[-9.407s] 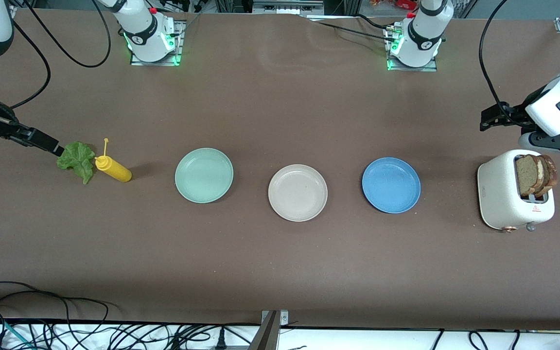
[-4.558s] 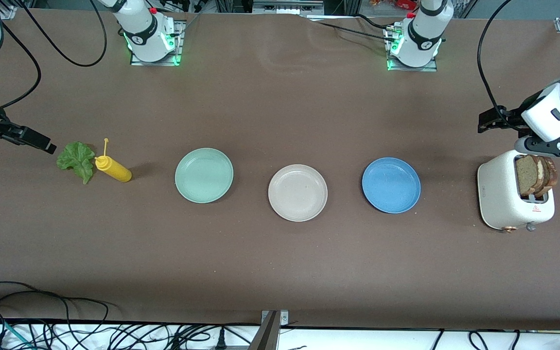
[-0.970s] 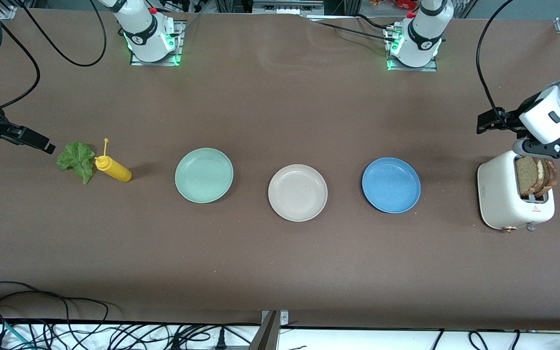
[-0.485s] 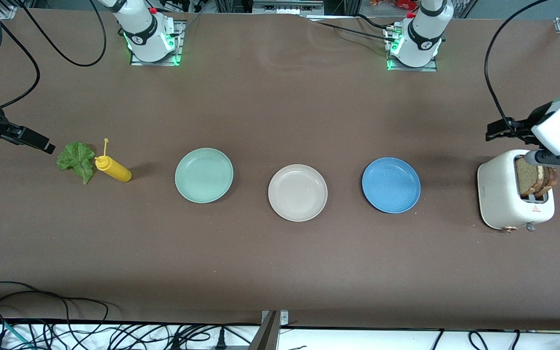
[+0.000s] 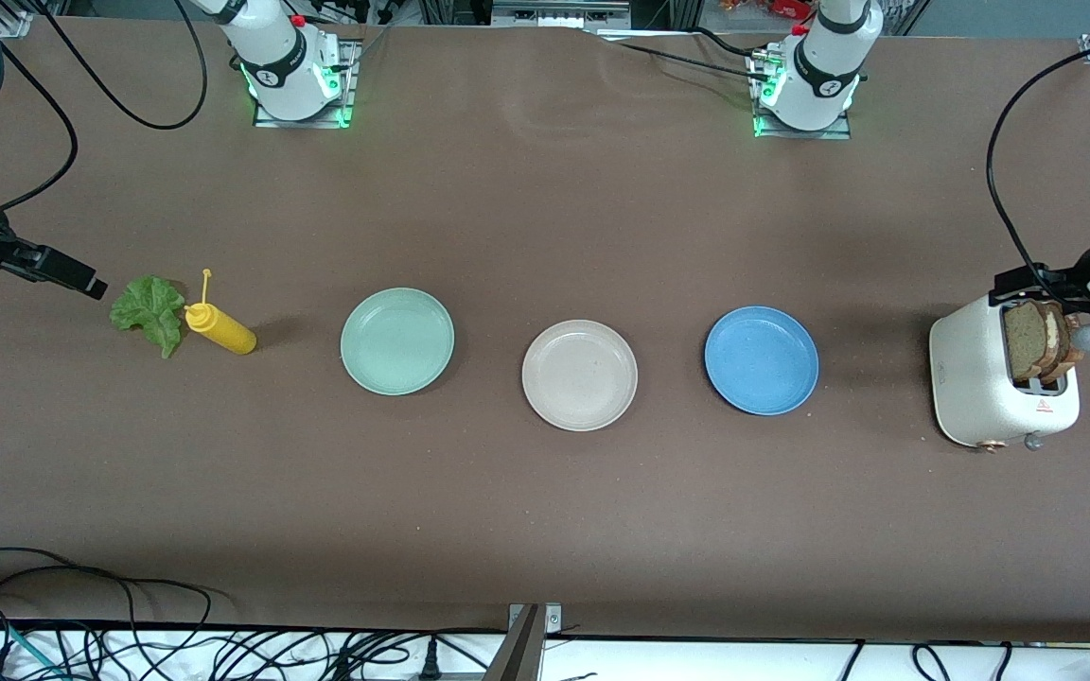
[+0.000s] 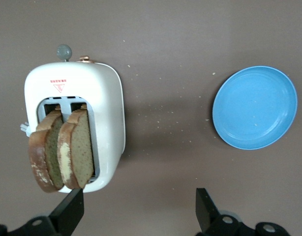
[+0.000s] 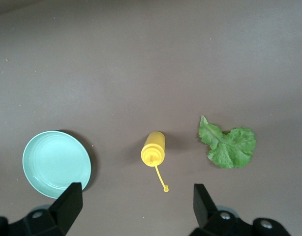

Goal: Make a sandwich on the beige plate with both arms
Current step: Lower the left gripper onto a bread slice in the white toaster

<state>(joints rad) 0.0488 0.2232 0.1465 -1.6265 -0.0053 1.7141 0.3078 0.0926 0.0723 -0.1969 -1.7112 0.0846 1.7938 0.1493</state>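
Left gripper: my left gripper [image 6: 136, 214] hangs over the table at the left arm's end, just beside the toaster [image 5: 985, 378]; its jaws are spread wide and nothing is between them.
Left fingers: one black fingertip [image 6: 70, 209] shows just beside the toaster's body, the other well apart from it over bare table.
Bread: two brown-crusted slices [image 5: 1037, 340] stand upright in the toaster's slots, leaning a little; neither of my fingers touches them, as far as I can see.
Right gripper: my right gripper [image 7: 136, 211] hangs over the table at the right arm's end, jaws fully apart and holding nothing; this arm waits.
Lettuce: the green leaf [image 5: 149, 310] lies flat on the table just beside my right gripper's tip, apart from it and from the yellow bottle.
Yellow bottle: the squeeze bottle [image 5: 219, 328] stands upright between the leaf and the mint-green plate [image 5: 397, 340].
Beige plate: the beige plate [image 5: 580, 375] sits mid-table, bare, between the mint-green plate and the blue plate [image 5: 761, 359], and well apart from both my grippers.
Sandwich: not assembled; bread in the toaster, leaf on the table, plate with nothing on it.
Table: brown cloth surface [image 5: 545, 511], with scattered crumbs near the toaster.
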